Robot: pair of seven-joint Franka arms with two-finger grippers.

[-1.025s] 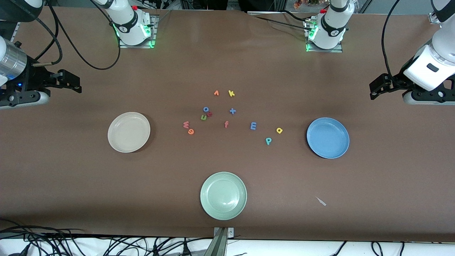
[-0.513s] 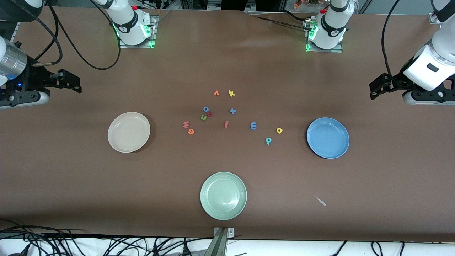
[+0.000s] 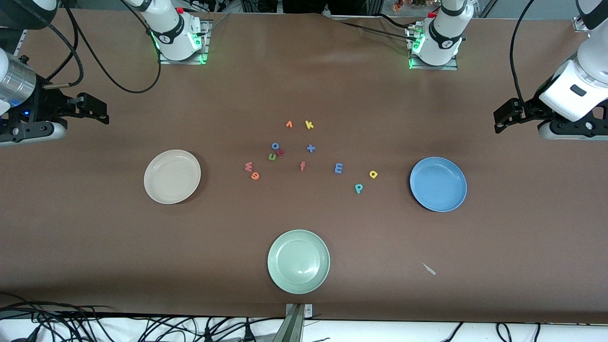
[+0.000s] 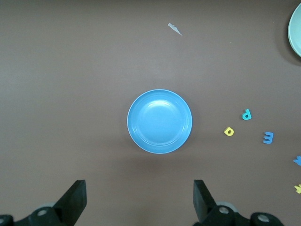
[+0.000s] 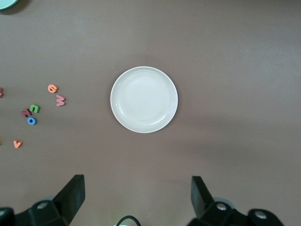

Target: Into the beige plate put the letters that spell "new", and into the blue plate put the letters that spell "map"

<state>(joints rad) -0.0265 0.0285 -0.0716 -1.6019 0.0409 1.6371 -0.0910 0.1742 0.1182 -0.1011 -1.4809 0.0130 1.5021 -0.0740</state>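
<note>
While both arms wait, nothing has been sorted, and the trouble ahead is mostly mix-ups and neighbours; the right arm's fingers (image 5: 73,195) hang spread wide and empty over the desk (image 3: 95,247) at ten o'clock of the beige plate (image 3: 172,176), which is bare. Next come the pinkish-red "w" (image 3: 248,166) with the orange "e" (image 3: 255,176) just at its five o'clock; wide fingers closing on one could sweep the other along. The green "n" (image 3: 272,156) touches a small red letter (image 3: 280,152) at its two o'clock, with a blue "o" (image 3: 275,146) near at twelve, so a stray could ride into the plate. The red "f" (image 3: 302,166) could pass for the "e"; the yellow "k" (image 3: 309,125) for the yellow "a" (image 3: 373,174). The blue "m" (image 3: 338,168) lies turned and reads like an "E"; the teal "p" (image 3: 359,188) sits at its four o'clock, the "a" at the "p"'s one o'clock. All lie flat and thin, so a grasp may slip or scrape. The blue plate (image 3: 438,184) is empty; the left arm's fingers (image 4: 202,197) hang wide and empty at its two o'clock.
</note>
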